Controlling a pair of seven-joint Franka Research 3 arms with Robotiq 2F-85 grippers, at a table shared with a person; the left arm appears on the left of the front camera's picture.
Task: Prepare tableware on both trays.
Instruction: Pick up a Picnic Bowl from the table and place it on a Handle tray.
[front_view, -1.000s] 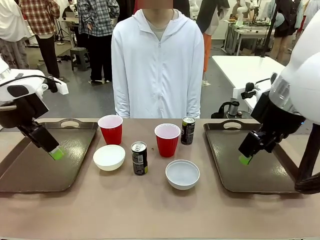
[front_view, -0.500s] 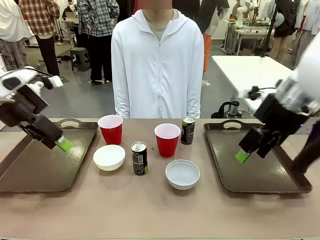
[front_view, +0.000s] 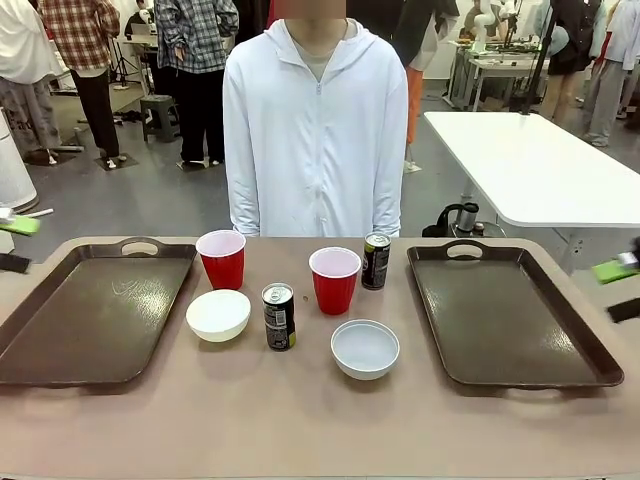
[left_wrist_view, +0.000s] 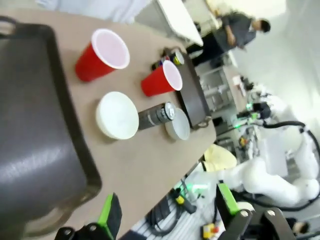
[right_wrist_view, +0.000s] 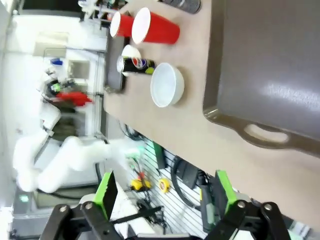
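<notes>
Two dark brown trays lie on the table, the left tray (front_view: 70, 330) and the right tray (front_view: 520, 320), both bare. Between them stand two red cups (front_view: 222, 258) (front_view: 334, 279), two whitish bowls (front_view: 218, 314) (front_view: 365, 348) and two dark cans (front_view: 278, 316) (front_view: 376, 260). My left gripper (front_view: 12, 243) sits at the far left edge, off the left tray. My right gripper (front_view: 620, 290) sits at the far right edge, beyond the right tray. Both grippers (left_wrist_view: 167, 210) (right_wrist_view: 164, 190) stand open and hold nothing.
A person in a white hooded jacket (front_view: 315, 130) stands at the far side of the table, hands out of sight. The table's near strip (front_view: 300, 430) is bare. A white table (front_view: 520, 160) stands behind on the right. Other people stand farther back.
Both arms have drawn back from above their trays, outward to the picture's left and right edges. The tableware and trays have not moved.
</notes>
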